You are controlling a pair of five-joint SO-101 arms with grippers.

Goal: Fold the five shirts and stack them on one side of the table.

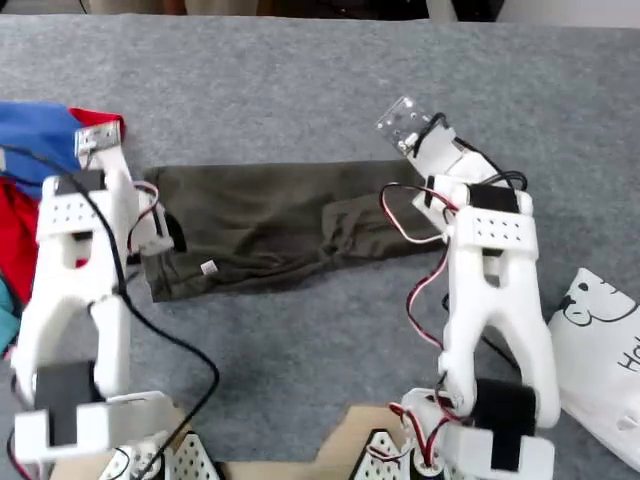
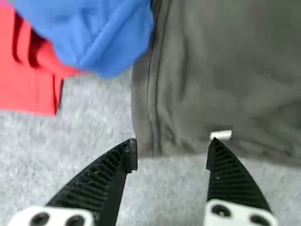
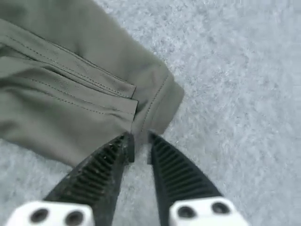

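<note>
Leftmost, at nine o'clock on the grey felt table [image 1: 300, 80], a crumpled blue shirt [image 1: 35, 130] and a red shirt [image 1: 15, 235] lie unfolded. Left gripper [image 2: 173, 153]: jaws spread wide at the nine o'clock end of the olive-green shirt [image 1: 270, 225], which lies at centre as a long band; the cloth edge sits just beyond the tips, not between them. Right gripper [image 3: 140, 146]: narrowed to a slit at the three o'clock end, hem below the tips, no pinch evident. One gripper per end probably serves a joint lift for the next fold. A white printed shirt [image 1: 600, 350] lies at four o'clock.
</note>
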